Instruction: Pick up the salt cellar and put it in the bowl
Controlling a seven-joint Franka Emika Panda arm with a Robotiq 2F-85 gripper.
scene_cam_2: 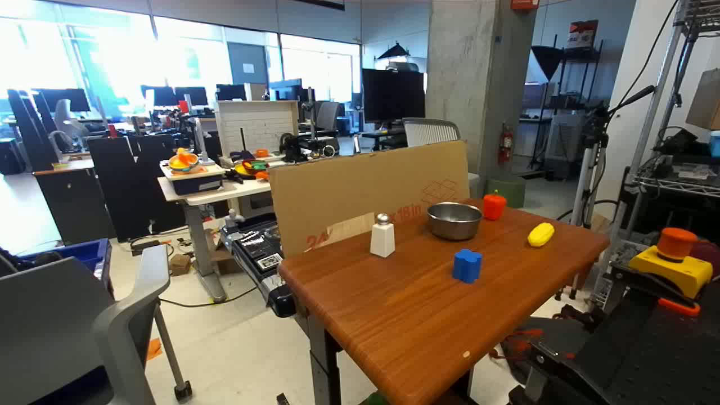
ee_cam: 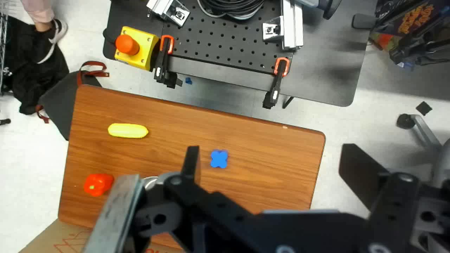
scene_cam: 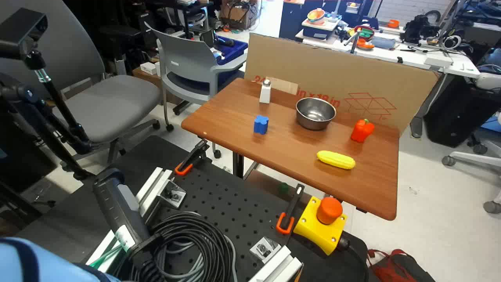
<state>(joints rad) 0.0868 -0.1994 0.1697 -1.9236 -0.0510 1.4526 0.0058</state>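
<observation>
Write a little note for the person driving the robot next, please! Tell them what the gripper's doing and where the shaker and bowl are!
Gripper: wide open, holding nothing.
Shaker: upright on the table, near the cardboard.
Bowl: on the table, between shaker and pepper.
Done: no step yet; shaker not picked up.
Left: grip shaker, lift it, lower it into bowl, let go.

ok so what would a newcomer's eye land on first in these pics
Probably the bright red pepper and yellow corn toward one end of the wooden table. Next, perhaps the shiny steel bowl, standing between the pepper and the white salt cellar. In the wrist view, the dark, open gripper fills much of the lower half.
</observation>
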